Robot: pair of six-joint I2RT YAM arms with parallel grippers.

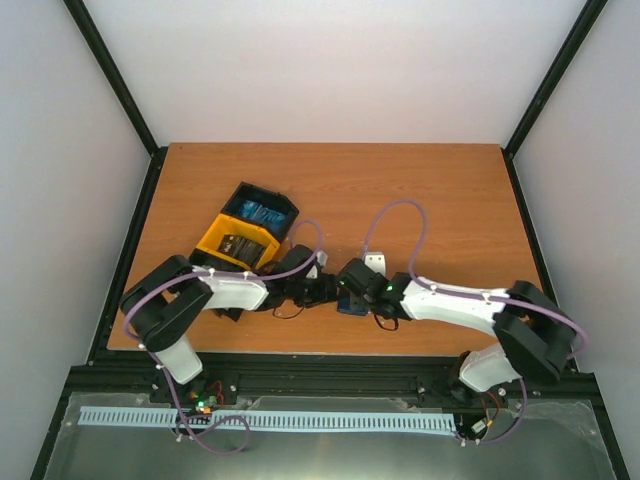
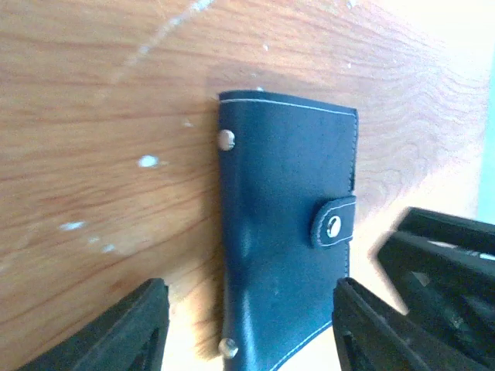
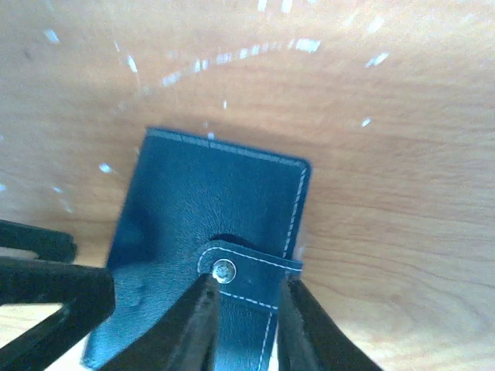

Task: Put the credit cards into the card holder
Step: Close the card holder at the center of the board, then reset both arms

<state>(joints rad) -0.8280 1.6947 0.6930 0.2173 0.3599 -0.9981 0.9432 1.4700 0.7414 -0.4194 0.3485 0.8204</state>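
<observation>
The card holder is a dark navy wallet lying closed on the wooden table, its strap snapped across the cover. It sits between both grippers. My left gripper is open, its fingers standing either side of the holder's near end without touching it. My right gripper is open by a narrow gap, fingertips just below the strap and above the cover. The credit cards lie in the bin tray: blue ones in the black compartment, dark ones in the yellow one.
The black-and-yellow bin tray stands just behind my left arm. The small pale piece behind the right gripper is part of it. The right gripper's black body shows beside the holder in the left wrist view.
</observation>
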